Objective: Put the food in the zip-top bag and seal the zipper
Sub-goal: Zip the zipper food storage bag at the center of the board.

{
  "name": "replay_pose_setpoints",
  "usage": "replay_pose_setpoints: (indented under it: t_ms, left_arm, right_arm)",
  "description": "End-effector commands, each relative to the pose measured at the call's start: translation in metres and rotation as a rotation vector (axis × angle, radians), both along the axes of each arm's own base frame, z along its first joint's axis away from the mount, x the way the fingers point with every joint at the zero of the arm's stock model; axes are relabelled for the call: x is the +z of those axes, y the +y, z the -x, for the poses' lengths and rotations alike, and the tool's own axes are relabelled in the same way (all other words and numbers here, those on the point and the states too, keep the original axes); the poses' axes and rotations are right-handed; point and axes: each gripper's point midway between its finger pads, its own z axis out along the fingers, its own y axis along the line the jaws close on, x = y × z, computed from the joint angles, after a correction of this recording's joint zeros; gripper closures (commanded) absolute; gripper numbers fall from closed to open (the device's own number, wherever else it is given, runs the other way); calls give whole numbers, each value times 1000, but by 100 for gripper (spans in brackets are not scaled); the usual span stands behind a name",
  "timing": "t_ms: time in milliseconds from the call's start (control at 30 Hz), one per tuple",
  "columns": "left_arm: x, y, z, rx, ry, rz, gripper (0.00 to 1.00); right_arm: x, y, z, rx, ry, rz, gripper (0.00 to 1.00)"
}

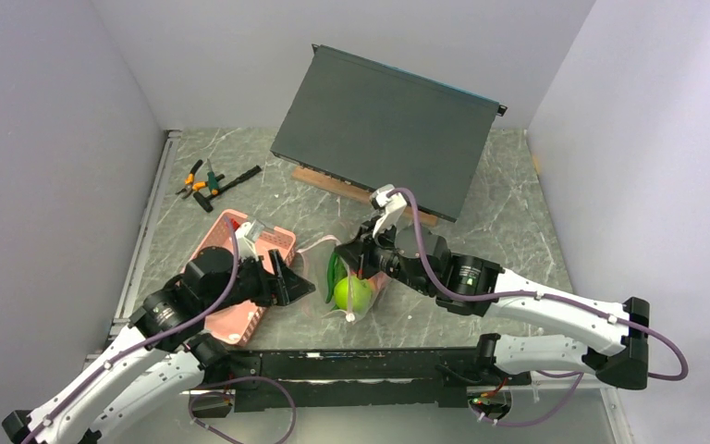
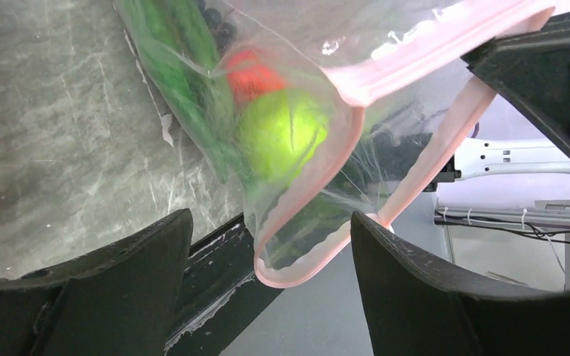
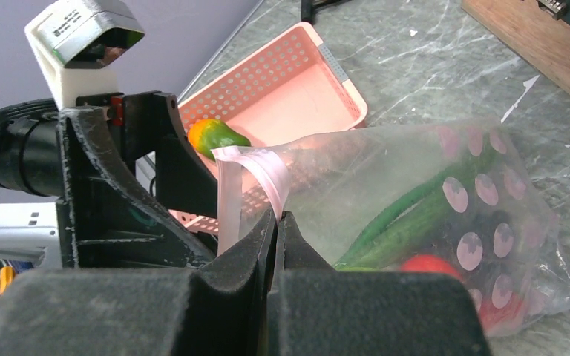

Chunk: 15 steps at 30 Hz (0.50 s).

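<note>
The zip-top bag (image 1: 356, 287) hangs off the table between my two grippers. Inside it show a bright green apple (image 2: 282, 133), a red piece (image 2: 256, 74) and a long green pepper (image 3: 408, 215). My right gripper (image 3: 276, 216) is shut on the pink zipper (image 3: 267, 174) at the bag's mouth. My left gripper (image 2: 271, 222) is open, and a loop of the zipper (image 2: 297, 274) hangs between its fingers, close against the right one. An orange-green mango (image 3: 215, 136) lies in the pink basket (image 3: 289, 89), behind the left gripper (image 1: 291, 277).
Orange-handled pliers (image 1: 199, 180) lie at the back left. A large dark panel (image 1: 388, 129) leans over a wooden board (image 1: 361, 190) at the back. The pink basket (image 1: 240, 314) sits under my left arm. Grey walls stand on both sides.
</note>
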Motion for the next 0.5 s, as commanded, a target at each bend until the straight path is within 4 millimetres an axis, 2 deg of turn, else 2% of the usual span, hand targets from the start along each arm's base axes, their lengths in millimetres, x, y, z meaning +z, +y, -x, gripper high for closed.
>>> replay_pose_setpoints:
  t_ms: [0, 100, 233, 267, 333, 367, 400, 467]
  left_arm:
    - [19, -17, -5, -34, -38, 86, 21]
    - [24, -24, -10, -39, -52, 128, 30]
    - [19, -30, -11, -59, -45, 131, 48]
    - [19, -31, -12, -61, -46, 136, 56]
    - [20, -32, -14, -45, -39, 146, 84]
    - [22, -32, -15, -35, -36, 156, 94]
    - [26, -33, -15, -28, -40, 172, 100]
    - [37, -33, -15, -9, -45, 219, 100]
  right_arm:
    - [23, -5, 5, 13, -31, -60, 100]
    - [20, -8, 5, 9, -30, -55, 100]
    - [21, -11, 6, 7, -32, -61, 100]
    - [21, -11, 7, 9, -31, -60, 100]
    - [20, -10, 7, 11, -26, -58, 100]
    - [20, -10, 8, 17, -23, -61, 100]
    - [21, -9, 9, 25, -22, -63, 100]
    - [22, -9, 11, 41, -33, -54, 100]
